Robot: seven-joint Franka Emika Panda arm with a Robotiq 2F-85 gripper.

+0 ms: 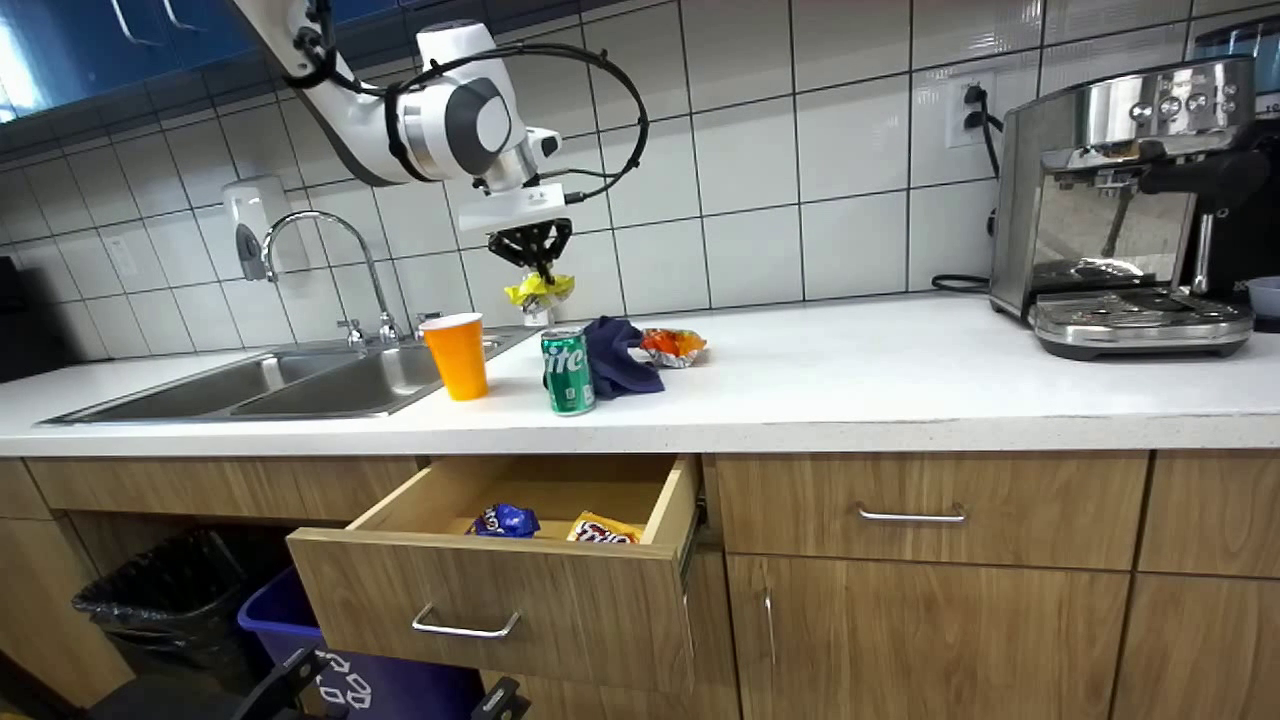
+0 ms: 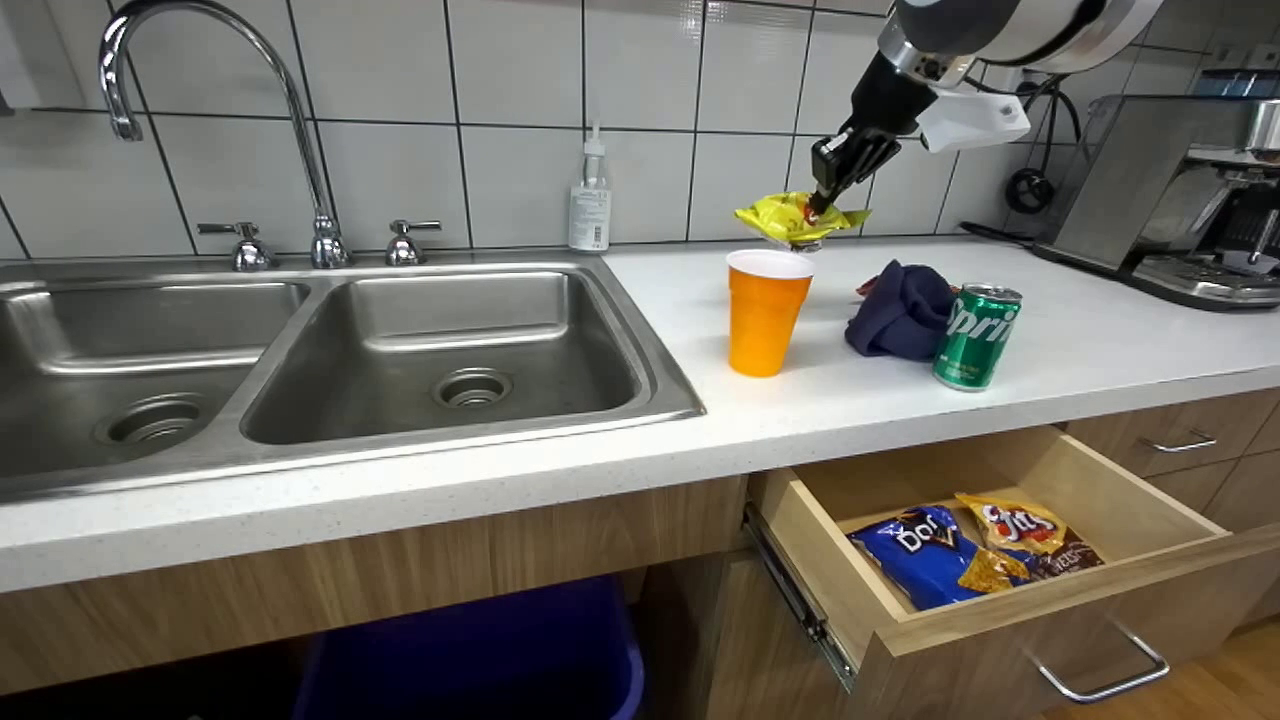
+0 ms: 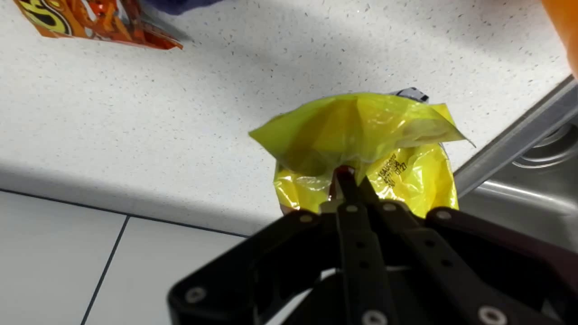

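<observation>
Nearest the wrist camera, the black, jointed, two-fingered gripper [image 3: 354, 180] holds its jaws pinched together on a gathered fold of a shiny, bright yellow film packet [image 3: 365, 135], which spreads out at 12 o'clock from the grip and seems to hang clear of the white, speckled countertop [image 3: 203, 135]. From that grip, an orange, printed snack bag [image 3: 110, 22] lies at 10 o'clock and the steel sink [image 3: 512, 136] at 3 o'clock. In an exterior view the packet is just past 12 o'clock from the orange, tapered cup [image 2: 768, 320], while a bunched navy cloth [image 2: 895, 315] and the green metal can [image 2: 980, 335] beside it are at 4 o'clock from the packet. The packet should prove light, floppy and rather slippery, with contents that may crush easily; a narrow pinch on its flat edge or a gathered fold suits it better than a squeeze across the body.
</observation>
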